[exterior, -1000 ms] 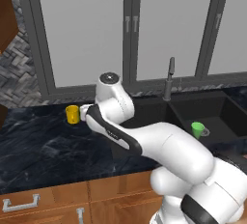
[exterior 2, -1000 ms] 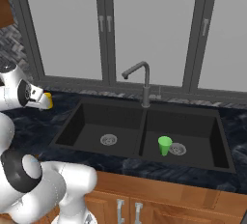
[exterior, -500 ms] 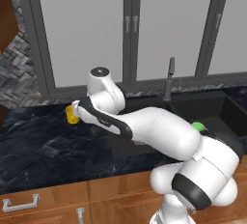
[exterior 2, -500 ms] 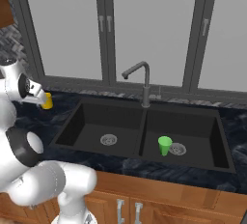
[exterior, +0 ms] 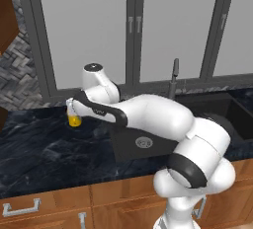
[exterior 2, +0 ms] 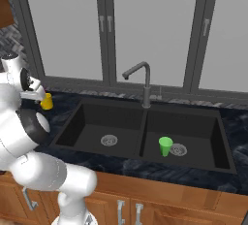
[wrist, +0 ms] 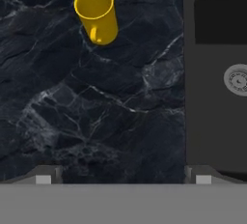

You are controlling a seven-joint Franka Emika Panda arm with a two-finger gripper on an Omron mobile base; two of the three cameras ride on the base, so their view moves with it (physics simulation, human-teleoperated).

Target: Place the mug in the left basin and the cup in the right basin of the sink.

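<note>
Hovering with gripper [wrist: 123, 177] spread wide above the counter [wrist: 96, 112], mug [wrist: 97, 14] standing upright beyond, untouched; cup [exterior 2: 165, 146] sitting in right basin [exterior 2: 193, 134].

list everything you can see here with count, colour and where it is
mug: 1, yellow, upright on the counter left of the sink
cup: 1, green, standing in the right basin beside its drain
left basin: 1, black, silver drain in the middle
faucet: 1, dark grey, behind the sink's divider
counter: 1, black marble
cabinet fronts: wooden, below the counter
gripper: 1, open, above the counter near the mug
</note>
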